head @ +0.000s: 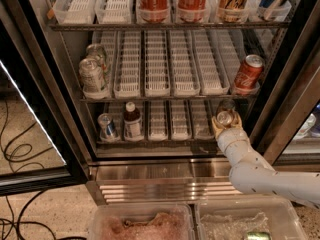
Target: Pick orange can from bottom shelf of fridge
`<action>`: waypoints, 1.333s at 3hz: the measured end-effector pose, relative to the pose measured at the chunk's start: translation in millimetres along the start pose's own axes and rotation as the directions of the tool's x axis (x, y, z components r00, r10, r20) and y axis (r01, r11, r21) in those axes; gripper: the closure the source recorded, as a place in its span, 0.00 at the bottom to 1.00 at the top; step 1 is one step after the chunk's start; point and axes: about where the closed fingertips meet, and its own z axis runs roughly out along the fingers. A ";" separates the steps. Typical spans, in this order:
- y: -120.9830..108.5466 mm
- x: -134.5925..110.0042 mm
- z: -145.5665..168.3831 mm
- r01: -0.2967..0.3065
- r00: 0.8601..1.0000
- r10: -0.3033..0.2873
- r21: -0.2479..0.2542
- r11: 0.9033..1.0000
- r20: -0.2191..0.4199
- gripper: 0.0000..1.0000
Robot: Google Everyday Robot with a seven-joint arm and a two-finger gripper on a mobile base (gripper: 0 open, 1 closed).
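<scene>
The fridge (pixel 75 149) stands open in front of me. On the bottom shelf (pixel 160 143), in the far right lane, an orange can (pixel 224 117) with a silver top sits at the front. A second, similar can (pixel 226 105) stands just behind it. My gripper (pixel 226 125) reaches into that lane from the lower right on a white arm (pixel 250 166). Its yellowish fingers (pixel 218 128) close around the front orange can.
A silver-blue can (pixel 106 126) and a dark bottle (pixel 132 121) stand at the left of the bottom shelf. A red Coca-Cola can (pixel 248 73) and silver cans (pixel 92 76) are on the rack above. Two clear bins (pixel 142 224) sit below. Cables (pixel 15 149) lie on the floor at left.
</scene>
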 end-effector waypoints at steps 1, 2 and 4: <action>0.8 -8.0 -5.8 0.008 1.000 -0.008 -0.015 1.000 0.005 1.00; 0.8 -13.8 -8.7 0.035 0.999 -0.036 -0.046 0.998 -0.017 1.00; -17.4 -42.0 -8.6 0.105 0.987 -0.124 -0.180 0.978 -0.099 1.00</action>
